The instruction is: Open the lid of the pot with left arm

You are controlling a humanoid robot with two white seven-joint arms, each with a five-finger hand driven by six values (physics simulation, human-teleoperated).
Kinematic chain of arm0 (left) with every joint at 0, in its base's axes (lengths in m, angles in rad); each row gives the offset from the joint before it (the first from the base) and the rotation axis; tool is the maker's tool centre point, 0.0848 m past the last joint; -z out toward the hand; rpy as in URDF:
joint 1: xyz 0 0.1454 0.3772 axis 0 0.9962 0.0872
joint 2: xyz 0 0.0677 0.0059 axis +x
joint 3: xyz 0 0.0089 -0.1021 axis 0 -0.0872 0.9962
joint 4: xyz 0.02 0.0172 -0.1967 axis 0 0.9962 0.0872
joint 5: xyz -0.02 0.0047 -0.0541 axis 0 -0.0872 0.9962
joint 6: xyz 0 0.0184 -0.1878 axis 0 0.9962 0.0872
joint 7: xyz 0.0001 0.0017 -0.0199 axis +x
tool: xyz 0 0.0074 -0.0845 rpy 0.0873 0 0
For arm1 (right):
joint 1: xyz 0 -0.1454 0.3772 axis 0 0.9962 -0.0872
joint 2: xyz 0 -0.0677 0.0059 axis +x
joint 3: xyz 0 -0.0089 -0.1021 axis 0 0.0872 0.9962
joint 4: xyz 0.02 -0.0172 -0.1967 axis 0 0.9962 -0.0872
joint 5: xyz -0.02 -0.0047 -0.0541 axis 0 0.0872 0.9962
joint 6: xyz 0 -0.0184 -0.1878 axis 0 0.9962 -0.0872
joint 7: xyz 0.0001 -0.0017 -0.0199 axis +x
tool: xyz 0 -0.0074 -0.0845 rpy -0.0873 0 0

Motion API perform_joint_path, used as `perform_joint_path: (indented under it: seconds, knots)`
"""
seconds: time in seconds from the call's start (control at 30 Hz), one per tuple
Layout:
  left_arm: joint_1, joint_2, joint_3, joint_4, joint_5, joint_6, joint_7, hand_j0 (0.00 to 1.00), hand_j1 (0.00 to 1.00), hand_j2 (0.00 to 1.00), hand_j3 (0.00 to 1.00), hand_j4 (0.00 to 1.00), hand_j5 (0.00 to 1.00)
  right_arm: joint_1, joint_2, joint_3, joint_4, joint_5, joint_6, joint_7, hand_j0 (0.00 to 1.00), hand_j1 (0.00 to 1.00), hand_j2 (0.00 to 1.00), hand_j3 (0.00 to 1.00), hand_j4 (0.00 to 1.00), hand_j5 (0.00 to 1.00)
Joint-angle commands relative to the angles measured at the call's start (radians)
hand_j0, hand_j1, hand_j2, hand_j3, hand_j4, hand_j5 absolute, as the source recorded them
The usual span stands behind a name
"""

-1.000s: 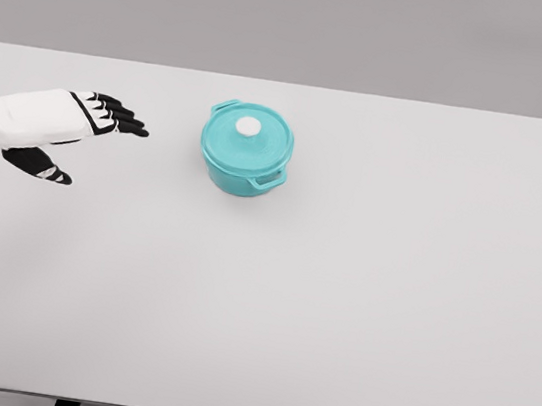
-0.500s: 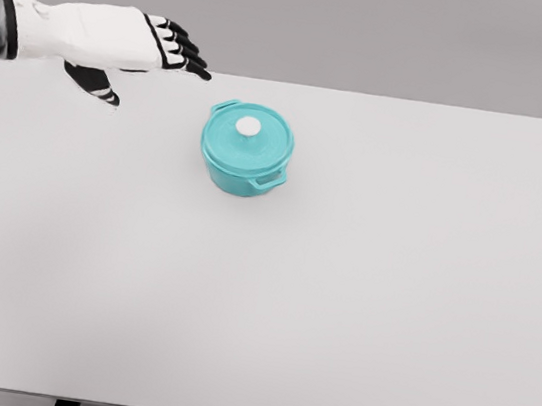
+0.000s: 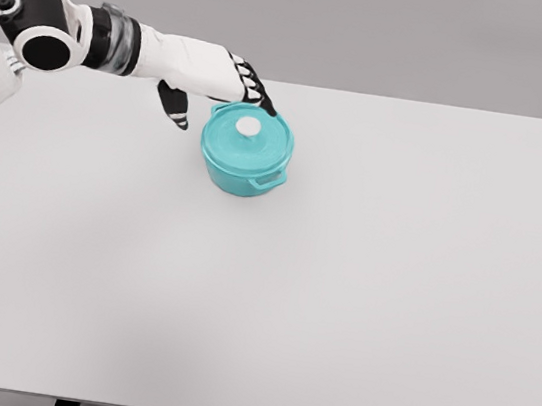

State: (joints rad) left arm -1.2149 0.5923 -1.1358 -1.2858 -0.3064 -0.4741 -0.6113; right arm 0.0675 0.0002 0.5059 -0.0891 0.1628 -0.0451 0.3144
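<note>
The lid (image 3: pixel 248 137) sits closed on the teal pot (image 3: pixel 246 149), so nothing of the opening is done yet; the grasp and the lift are all left, as I judge it. The pot stands on the white table (image 3: pixel 359 296), toward its far side and left of middle. The left hand (image 3: pixel 213 76) hangs just up and left of the pot, fingers (image 3: pixel 256 93) stretched out and loose, thumb hanging below, holding nothing. Their dark tips reach over the pot's far rim, just short of the white knob (image 3: pixel 248 126), which lies a little below them. Whether they touch the lid I cannot tell.
</note>
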Motion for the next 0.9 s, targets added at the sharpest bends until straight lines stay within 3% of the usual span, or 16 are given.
perform_joint_path:
  seconds: [0.0,0.5,0.87]
  knots:
    - [0.000,-0.022,-0.004,0.003,0.006,0.052,0.000,1.00,1.00,1.00,1.00,1.00,1.00,0.000,0.000,0.000,0.000,0.000,-0.001,0.002,1.00,1.00,1.00,1.00,1.00,1.00]
    - [-0.009,-0.081,-0.088,0.028,-0.007,0.204,0.000,0.98,0.98,0.98,0.98,0.98,0.98,0.000,0.000,0.000,0.000,0.000,-0.001,0.002,1.00,1.00,1.00,1.00,1.00,1.00]
    - [-0.011,-0.120,-0.105,0.091,-0.031,0.212,0.015,0.87,0.87,0.87,0.87,0.87,0.87,0.000,0.000,0.000,0.000,0.000,0.001,0.000,1.00,1.00,1.00,1.00,1.00,1.00]
